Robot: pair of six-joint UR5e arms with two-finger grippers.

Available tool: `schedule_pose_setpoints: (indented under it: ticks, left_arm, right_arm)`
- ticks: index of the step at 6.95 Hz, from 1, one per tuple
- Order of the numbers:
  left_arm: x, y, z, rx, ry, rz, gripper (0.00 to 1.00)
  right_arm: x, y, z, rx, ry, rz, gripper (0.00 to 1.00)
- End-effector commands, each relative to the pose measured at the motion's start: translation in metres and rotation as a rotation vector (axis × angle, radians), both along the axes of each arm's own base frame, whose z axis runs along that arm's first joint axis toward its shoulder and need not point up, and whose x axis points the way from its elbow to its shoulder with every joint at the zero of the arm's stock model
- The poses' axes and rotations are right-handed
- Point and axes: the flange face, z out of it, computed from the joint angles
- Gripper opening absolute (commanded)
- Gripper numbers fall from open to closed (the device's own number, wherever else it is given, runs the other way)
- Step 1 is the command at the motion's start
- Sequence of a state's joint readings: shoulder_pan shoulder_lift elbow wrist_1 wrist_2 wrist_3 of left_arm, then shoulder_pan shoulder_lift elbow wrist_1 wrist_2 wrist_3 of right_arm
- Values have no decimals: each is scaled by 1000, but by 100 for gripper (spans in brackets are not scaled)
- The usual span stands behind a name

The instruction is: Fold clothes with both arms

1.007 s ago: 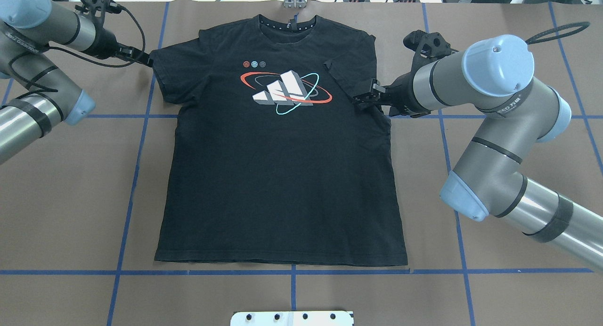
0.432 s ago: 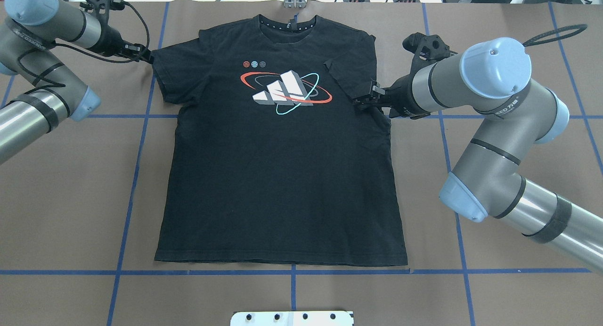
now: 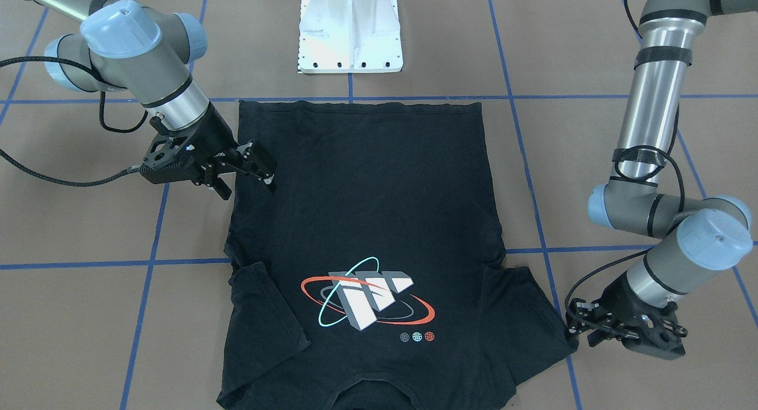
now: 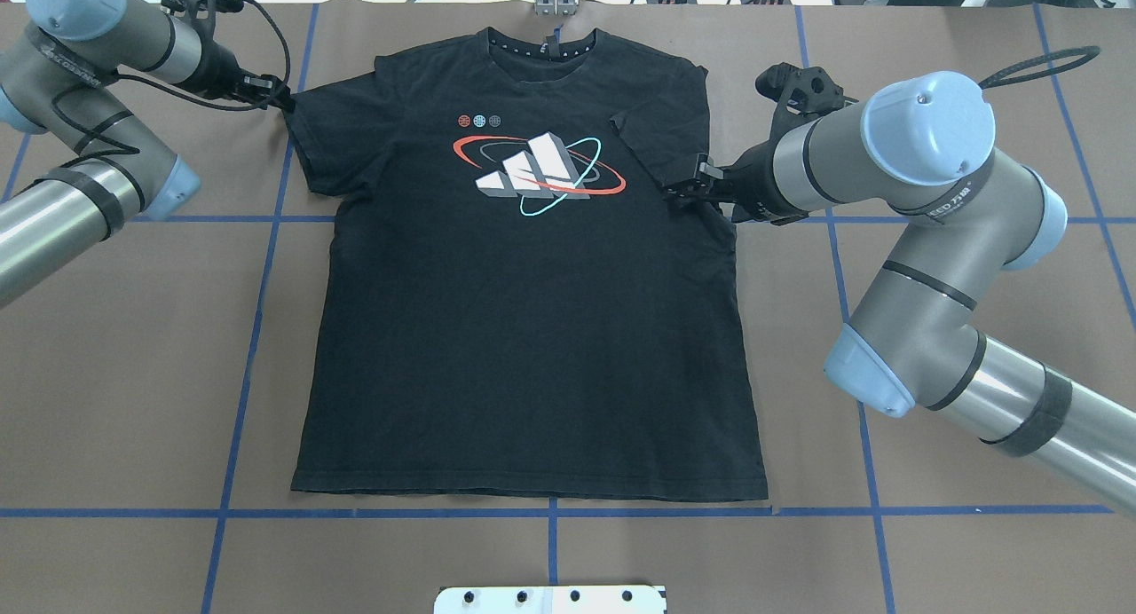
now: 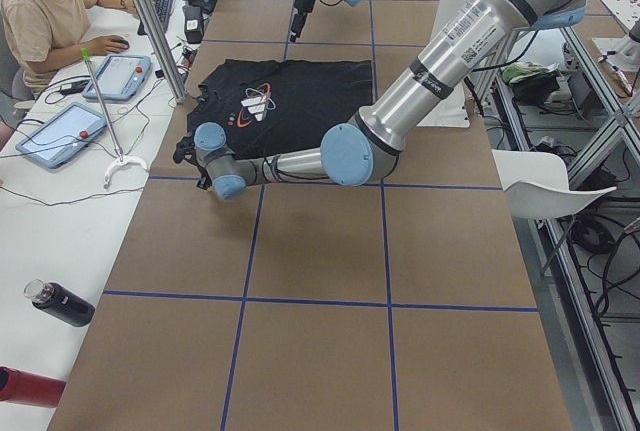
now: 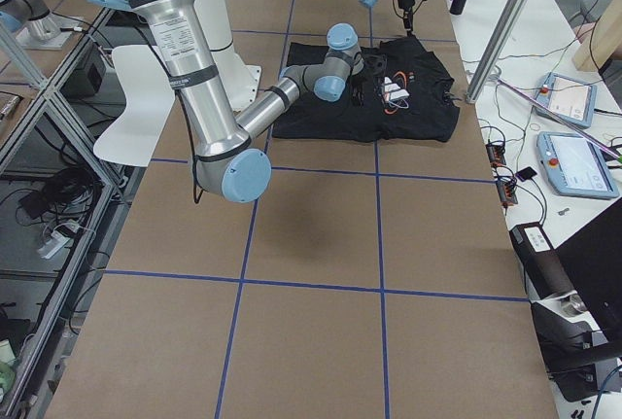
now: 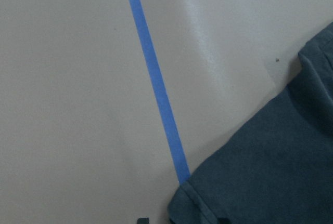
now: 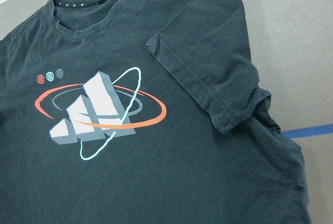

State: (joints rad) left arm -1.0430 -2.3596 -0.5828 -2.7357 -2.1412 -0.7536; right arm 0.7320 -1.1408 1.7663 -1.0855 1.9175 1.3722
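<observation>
The black T-shirt [image 4: 532, 330] lies flat and face up on the brown table, with its logo [image 4: 537, 172] showing. Its sleeve on the right arm's side [image 4: 657, 148] is folded in over the chest, as the right wrist view [image 8: 208, 89] also shows. My right gripper [image 4: 676, 191] hovers open over the shirt's side edge below that sleeve, holding nothing; the front-facing view [image 3: 249, 188] shows its fingers spread. My left gripper [image 4: 277, 99] is low at the outer hem of the other sleeve [image 4: 311, 144]. The left wrist view shows that hem [image 7: 208, 203] between its part-open fingertips.
The white pedestal base [image 3: 350, 37] stands at the robot's side of the table. Blue tape lines [image 4: 550, 511] cross the brown surface. A person [image 5: 40, 11], tablets and bottles [image 5: 60, 303] are at a side desk beyond the table's far edge.
My left arm has moved only a little, and its gripper is still at the sleeve's upper corner. My right gripper has barely moved. The shirt lies unchanged.
</observation>
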Motion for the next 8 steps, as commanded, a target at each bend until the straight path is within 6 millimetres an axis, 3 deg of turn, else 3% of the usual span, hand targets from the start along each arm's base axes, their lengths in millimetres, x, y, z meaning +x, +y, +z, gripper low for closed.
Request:
schedule_pose_setpoints:
  ticks: [1,5,6,7,8]
  left_arm:
    - [3,-3,2,-3,-11,-12,53]
    - [14,0,-2,-11,5,-16,46]
    - [16,0,-3,-6,3,-24,32]
    - [16,0,-2,-6,1,-28,0]
    - [16,-1,-5,-2,5,-30,0]
  right_arm:
    - [-2,-1,2,-1,4,-3,100]
    - [-1,-1,2,0,3,-1,100]
    - [-2,0,3,-2,4,-1,100]
    - [-1,-1,2,-2,3,1,100]
    - [-1,-1,3,-1,7,-1,100]
